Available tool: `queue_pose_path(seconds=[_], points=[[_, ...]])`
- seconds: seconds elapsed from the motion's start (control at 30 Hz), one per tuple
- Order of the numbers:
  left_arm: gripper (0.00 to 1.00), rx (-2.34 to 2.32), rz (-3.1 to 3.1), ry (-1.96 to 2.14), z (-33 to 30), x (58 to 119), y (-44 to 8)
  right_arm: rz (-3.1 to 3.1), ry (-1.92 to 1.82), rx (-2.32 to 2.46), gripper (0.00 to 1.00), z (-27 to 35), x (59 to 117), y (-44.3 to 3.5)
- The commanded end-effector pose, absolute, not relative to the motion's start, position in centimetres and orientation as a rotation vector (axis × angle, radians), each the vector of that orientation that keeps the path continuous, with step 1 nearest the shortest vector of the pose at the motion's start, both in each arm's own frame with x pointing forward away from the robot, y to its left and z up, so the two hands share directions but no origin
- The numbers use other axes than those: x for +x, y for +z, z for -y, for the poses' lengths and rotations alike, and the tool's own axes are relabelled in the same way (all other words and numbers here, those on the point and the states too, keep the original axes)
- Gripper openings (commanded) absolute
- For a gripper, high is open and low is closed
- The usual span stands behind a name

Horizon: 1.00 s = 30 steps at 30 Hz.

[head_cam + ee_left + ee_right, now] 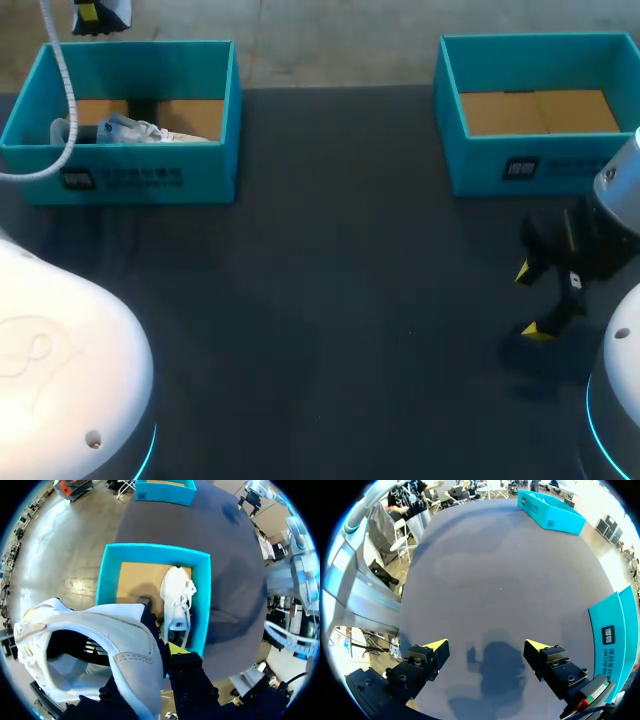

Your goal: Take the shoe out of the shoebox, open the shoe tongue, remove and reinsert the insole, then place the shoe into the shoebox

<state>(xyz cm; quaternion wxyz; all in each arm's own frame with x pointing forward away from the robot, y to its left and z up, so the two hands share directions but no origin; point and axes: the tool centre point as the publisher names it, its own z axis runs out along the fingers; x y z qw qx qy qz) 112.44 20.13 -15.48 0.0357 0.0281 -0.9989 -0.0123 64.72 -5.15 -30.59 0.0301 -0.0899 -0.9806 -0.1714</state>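
Observation:
My left gripper (163, 653) is shut on the heel collar of a white shoe (100, 640), held high above the left teal shoebox (150, 550). One yellow tip shows outside the collar; the other finger is hidden by the shoe. A second white shoe (177, 602) lies inside that box on its brown floor, also seen in the head view as the shoe in the box (135, 130). In the head view only a bit of my left gripper (97, 14) shows above the left box (150, 55). My right gripper (531, 301) hangs open and empty over bare table (487, 650).
A second teal shoebox (540, 45) stands at the back right, empty with a brown floor, just beyond my right gripper; its wall (615, 640) is beside the right fingers. A white cable (68, 90) hangs over the left box. The dark tabletop (340, 300) lies between the boxes.

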Motion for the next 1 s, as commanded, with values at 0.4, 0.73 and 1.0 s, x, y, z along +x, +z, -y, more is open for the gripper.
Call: queue_pose_path(seconds=[0.4,0.73,1.0], points=[[0.0,-0.679,3.08,-0.227,-24.7,113.2,-16.2,3.026,-0.528,-0.278,1.0,5.2,64.5,-30.6],[0.0,-0.679,3.08,-0.227,-24.7,113.2,-16.2,3.026,-0.528,-0.278,1.0,5.2,64.5,-30.6],[0.0,-0.973,3.039,-0.134,-26.4,115.3,-16.6,3.026,-0.528,-0.278,1.0,5.2,64.5,-30.6]])
